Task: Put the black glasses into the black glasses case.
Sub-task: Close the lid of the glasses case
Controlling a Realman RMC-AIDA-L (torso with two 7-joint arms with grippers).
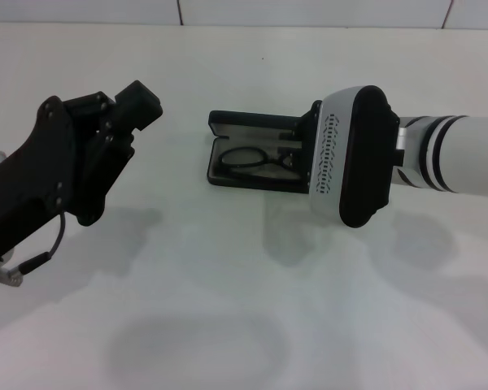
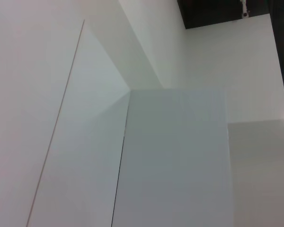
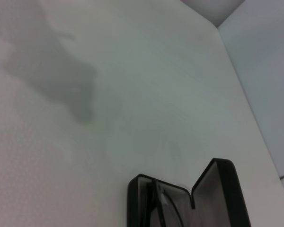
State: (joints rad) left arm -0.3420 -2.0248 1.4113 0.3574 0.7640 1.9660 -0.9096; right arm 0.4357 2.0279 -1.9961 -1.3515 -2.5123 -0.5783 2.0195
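Already, in the head view, the black glasses (image 1: 252, 160) lie inside the open black glasses case (image 1: 256, 151), resting on its grey lining with the lid standing up on the far side. The right gripper (image 1: 302, 154) hangs at the case's right end, its bulky wrist housing covering that end, so whether its jaws are apart, together or clamped on the frame cannot be told. The left gripper (image 1: 134, 106) hovers well to the left of the case, above the bench (image 1: 228, 325), and holds nothing; its jaws are nearly shut.

The left wrist view shows only pale walls and no task thing.

The right wrist view shows the case (image 3: 189, 198) open on the bench, with the thin frame of the glasses (image 3: 163, 205) lying in the tray beside the raised lid.

By my judgement, the placing step is at its end. The next move calls for the right gripper to draw clear of the case without dragging the frame, after which the lid could be folded shut.
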